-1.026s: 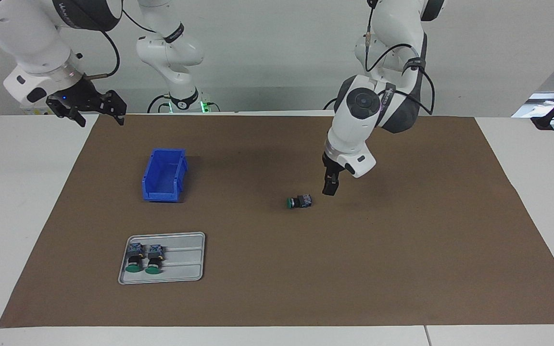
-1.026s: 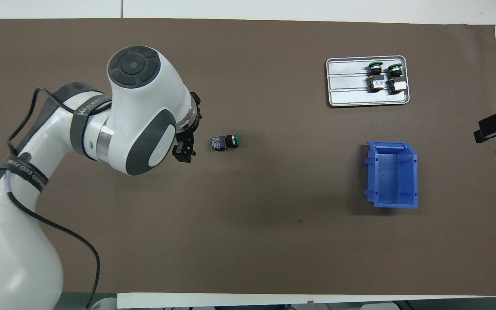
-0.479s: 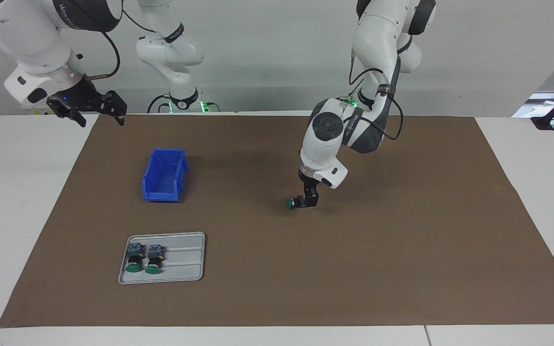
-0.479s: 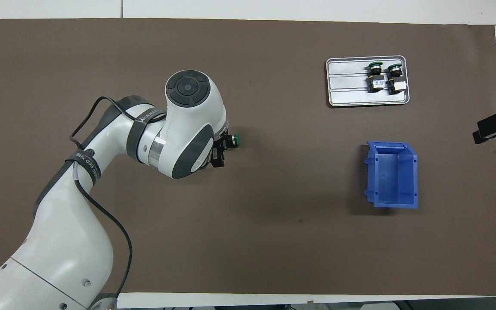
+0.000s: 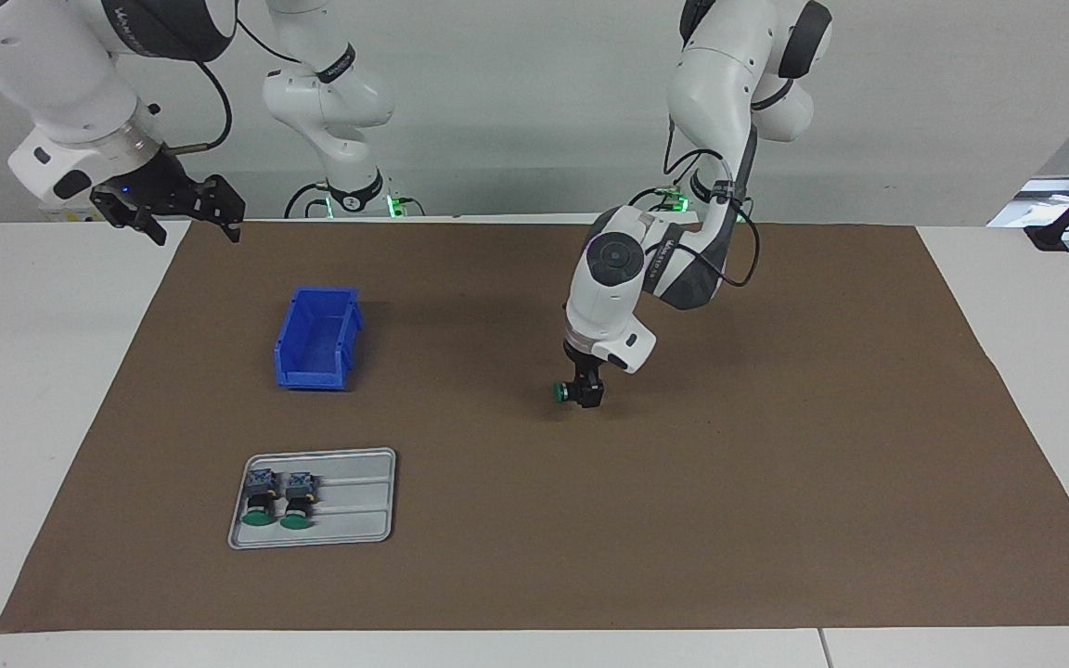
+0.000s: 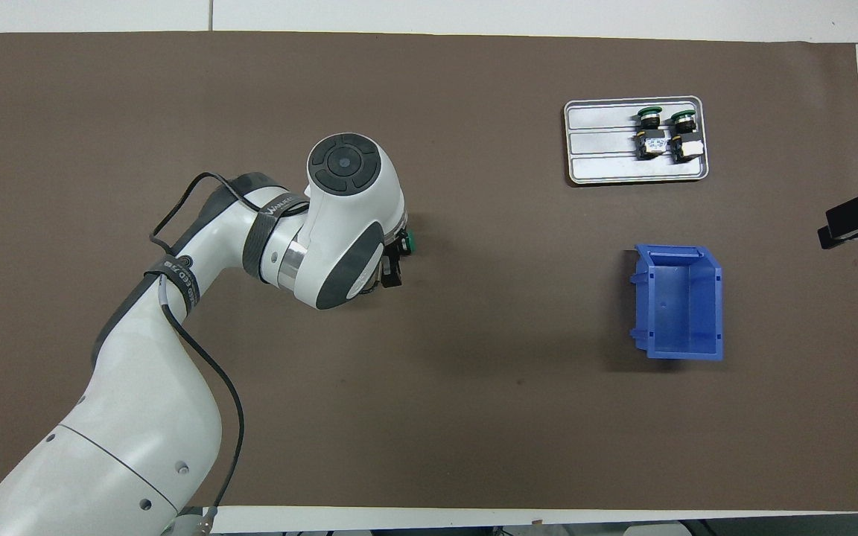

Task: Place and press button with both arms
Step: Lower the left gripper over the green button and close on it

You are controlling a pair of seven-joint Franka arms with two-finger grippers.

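Observation:
A button lies on its side in the middle of the brown mat, its green cap [image 5: 557,393] [image 6: 411,243] pointing toward the right arm's end of the table. My left gripper [image 5: 588,391] [image 6: 393,260] is down at the mat with its fingers open on either side of the button's body, which they hide. Two more buttons [image 5: 278,501] [image 6: 667,134] lie in a grey tray. My right gripper [image 5: 196,227] waits open in the air over the table's corner at its own end; only its tip [image 6: 857,216] shows in the overhead view.
The grey tray [image 5: 358,510] [image 6: 600,149] sits toward the right arm's end, farther from the robots than the blue bin [image 5: 316,339] [image 6: 678,301]. The bin stands with nothing in it. A brown mat [image 5: 776,482] covers most of the white table.
My left arm has swung toward the right arm's end and lowered, so its gripper went from beside the button to straddling it. The button and the right arm have not moved.

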